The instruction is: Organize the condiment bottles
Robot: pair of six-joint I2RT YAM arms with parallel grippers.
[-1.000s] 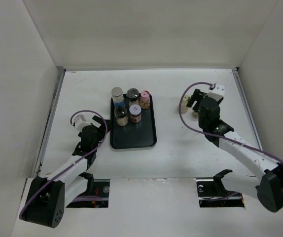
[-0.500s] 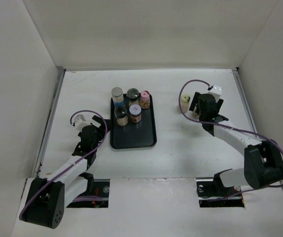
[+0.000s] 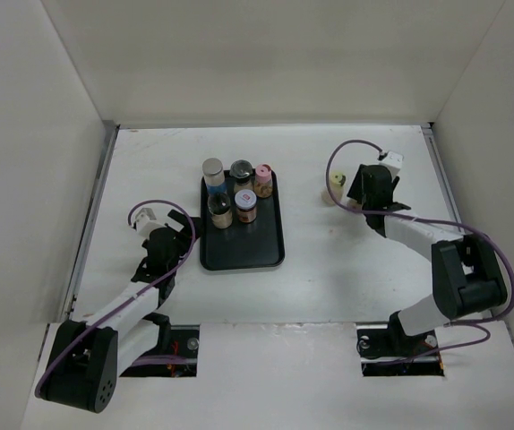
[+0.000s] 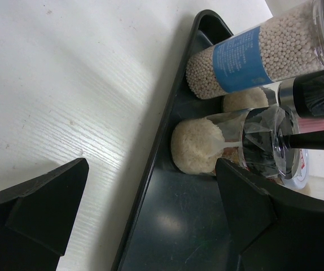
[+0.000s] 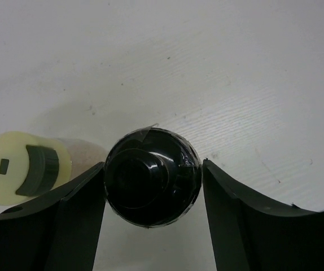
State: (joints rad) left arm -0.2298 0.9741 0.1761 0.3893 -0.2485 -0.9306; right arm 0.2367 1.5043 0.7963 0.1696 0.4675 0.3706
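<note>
Five condiment bottles stand at the far end of the black tray [image 3: 239, 246], among them a grey-capped one [image 3: 213, 167] and a pink-capped one [image 3: 263, 173]. The left wrist view shows the blue-banded bottle [image 4: 246, 56] of white pellets and a jar [image 4: 207, 147] with pale contents. My left gripper [image 3: 185, 231] is open and empty, straddling the tray's left rim [image 4: 150, 186]. My right gripper [image 3: 357, 190] is closed around a black-capped bottle [image 5: 152, 176] standing on the table. A pale-yellow-capped bottle [image 3: 336, 186] stands just left of it, also in the right wrist view [image 5: 26, 166].
White walls close in the table on the left, back and right. The near half of the tray holds nothing. My right arm's purple cable [image 3: 346, 152] loops above the gripper.
My right arm has lowered its gripper onto the black-capped bottle. The left arm and the tray's bottles have not moved.
</note>
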